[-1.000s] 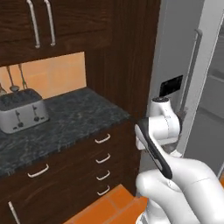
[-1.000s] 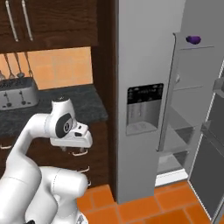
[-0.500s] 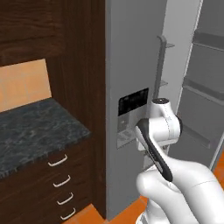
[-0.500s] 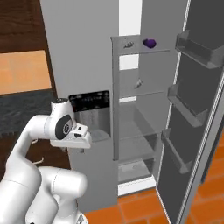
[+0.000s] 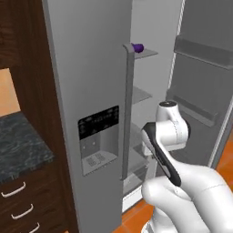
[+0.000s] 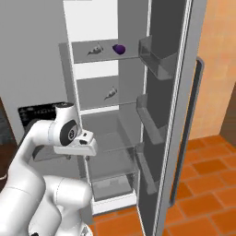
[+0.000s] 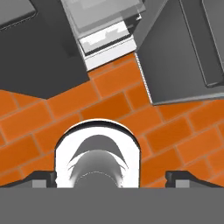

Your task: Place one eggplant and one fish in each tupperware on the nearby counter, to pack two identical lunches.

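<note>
Eggplant (image 6: 119,49) lies on the top shelf (image 6: 108,57) of the open fridge (image 6: 108,120), toward the right of that shelf, violet and glossy. It also shows in the left base view at about one o'clock, a purple end poking past the closed door's edge. One fish (image 6: 95,50) lies on the same shelf just beside it on the left, apart from it, and a second fish (image 6: 110,93) lies on the shelf below.

Progress: judged as early. Nothing has been packed. Both fish and this eggplant are on the fridge shelves, untouched. A strip of the dark marbled surface (image 5: 20,148) shows at nine o'clock in the left base view, bare as far as it is visible.

Orientation: the eggplant's long axis runs roughly along the shelf front, tilted a little, and which end is the stem is too small to tell. Each fish lies slanted, one end up to the right and the other down to the left, and I cannot tell head from tail.

Tool (image 7: 112,175): spread wide, holding nothing, pointing down at the orange brick floor (image 7: 109,105) in front of the fridge, held out at about the height of the middle to lower shelves

Remaining: fetch one eggplant and one fish for each container
</note>
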### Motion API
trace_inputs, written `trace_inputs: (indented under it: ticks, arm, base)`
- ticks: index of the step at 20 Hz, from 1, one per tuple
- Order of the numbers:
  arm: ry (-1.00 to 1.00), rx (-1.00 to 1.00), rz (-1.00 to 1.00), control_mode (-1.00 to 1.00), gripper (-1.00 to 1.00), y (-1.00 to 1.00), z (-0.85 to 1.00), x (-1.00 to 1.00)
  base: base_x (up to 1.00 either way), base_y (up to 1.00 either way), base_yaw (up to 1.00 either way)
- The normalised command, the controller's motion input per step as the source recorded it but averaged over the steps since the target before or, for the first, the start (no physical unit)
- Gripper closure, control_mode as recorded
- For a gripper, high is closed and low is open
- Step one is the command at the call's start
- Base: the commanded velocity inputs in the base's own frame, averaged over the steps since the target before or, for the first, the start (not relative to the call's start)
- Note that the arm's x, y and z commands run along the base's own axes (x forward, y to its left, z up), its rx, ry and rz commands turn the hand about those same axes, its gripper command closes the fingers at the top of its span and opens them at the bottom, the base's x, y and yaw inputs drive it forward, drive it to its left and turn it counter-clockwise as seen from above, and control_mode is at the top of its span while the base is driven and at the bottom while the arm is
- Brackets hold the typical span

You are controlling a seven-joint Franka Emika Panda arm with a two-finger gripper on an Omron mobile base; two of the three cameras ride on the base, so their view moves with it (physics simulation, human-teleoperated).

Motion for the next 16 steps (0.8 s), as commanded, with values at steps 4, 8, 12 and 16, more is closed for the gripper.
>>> trace_inputs:
  ticks: [4, 8, 12, 16]
  arm:
    - [0.00, 0.00, 0.00, 1.00, -1.00, 0.00, 0.00, 0.00]
    - [0.00, 0.00, 0.00, 1.00, -1.00, 0.00, 0.00, 0.00]
    - [0.00, 0.00, 0.00, 1.00, -1.00, 0.00, 0.00, 0.00]
    - [0.00, 0.00, 0.00, 1.00, -1.00, 0.00, 0.00, 0.00]
  base:
    - [0.04, -0.49, 0.34]
    - [0.20, -0.32, 0.35]
    - [0.23, -0.44, 0.11]
    - [0.56, -0.57, 0.05]
